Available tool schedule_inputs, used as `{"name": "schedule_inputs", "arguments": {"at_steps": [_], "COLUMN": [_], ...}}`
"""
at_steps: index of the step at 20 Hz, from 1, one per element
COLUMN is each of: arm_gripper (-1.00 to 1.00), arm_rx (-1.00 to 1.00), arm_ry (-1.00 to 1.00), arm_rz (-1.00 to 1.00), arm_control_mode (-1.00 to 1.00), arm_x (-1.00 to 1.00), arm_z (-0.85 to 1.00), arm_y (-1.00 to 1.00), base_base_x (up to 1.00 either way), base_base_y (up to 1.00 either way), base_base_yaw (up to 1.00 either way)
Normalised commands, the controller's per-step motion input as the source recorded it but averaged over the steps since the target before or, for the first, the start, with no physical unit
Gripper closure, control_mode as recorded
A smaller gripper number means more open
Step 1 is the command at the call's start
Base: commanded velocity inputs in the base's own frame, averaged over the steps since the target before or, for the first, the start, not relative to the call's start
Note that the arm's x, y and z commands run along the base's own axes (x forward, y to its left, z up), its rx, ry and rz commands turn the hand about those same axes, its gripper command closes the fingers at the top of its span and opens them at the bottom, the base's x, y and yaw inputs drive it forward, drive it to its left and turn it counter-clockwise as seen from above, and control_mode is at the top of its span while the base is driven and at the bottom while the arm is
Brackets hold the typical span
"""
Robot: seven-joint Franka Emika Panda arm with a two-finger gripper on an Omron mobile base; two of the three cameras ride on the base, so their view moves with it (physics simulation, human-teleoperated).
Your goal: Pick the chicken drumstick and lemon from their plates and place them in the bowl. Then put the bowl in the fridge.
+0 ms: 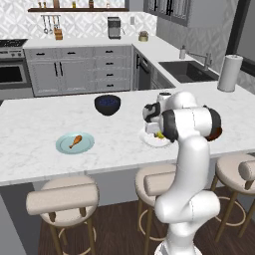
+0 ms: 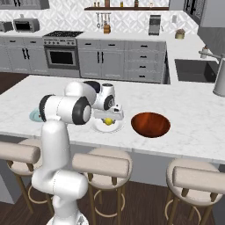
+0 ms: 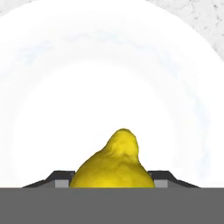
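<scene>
My gripper (image 3: 112, 186) has its dark fingertips (image 3: 61, 178) flanking the small bright yellow lemon (image 3: 114, 162); whether they press it I cannot tell. It sits on the round white plate (image 3: 52, 87), near the counter's front edge. I should close centred, then lift straight toward the glossy reddish-brown bowl (image 2: 150, 124).

A dark blue-black bowl (image 1: 107, 104) is sitting on the marble island counter (image 1: 40, 124). Three padded stools (image 1: 62, 199) are standing along the counter's near edge. Beyond the counter, a sink (image 1: 187, 70) is lying in the side worktop, with a paper towel roll (image 1: 230, 72) standing beside it. Farther back, what is probably a coffee maker (image 1: 114, 27) is sitting against the wall.
</scene>
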Motion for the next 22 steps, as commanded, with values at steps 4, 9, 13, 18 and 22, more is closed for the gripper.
{"name": "schedule_inputs", "arguments": {"at_steps": [4, 9, 13, 18, 22], "arm_gripper": [1.00, 1.00, 1.00, 1.00, 1.00], "arm_rx": [0.00, -0.01, -0.13, -0.02, 0.10], "arm_ry": [-0.16, -0.33, -0.26, -0.02, 0.11], "arm_rz": [-0.01, 0.00, -0.04, -0.08, 0.00], "arm_control_mode": [-1.00, -1.00, -1.00, -1.00, -1.00], "arm_x": [-0.32, -0.39, -0.49, -0.03, 0.04], "arm_z": [0.51, 0.25, 0.35, 0.39, 0.54], "arm_y": [-0.78, -0.92, -0.29, -0.54, -0.69], "base_base_x": [0.00, 0.00, 0.00, 0.00, 0.00], "base_base_y": [0.00, 0.00, 0.00, 0.00, 0.00], "base_base_yaw": [0.00, 0.00, 0.00, 0.00, 0.00]}}
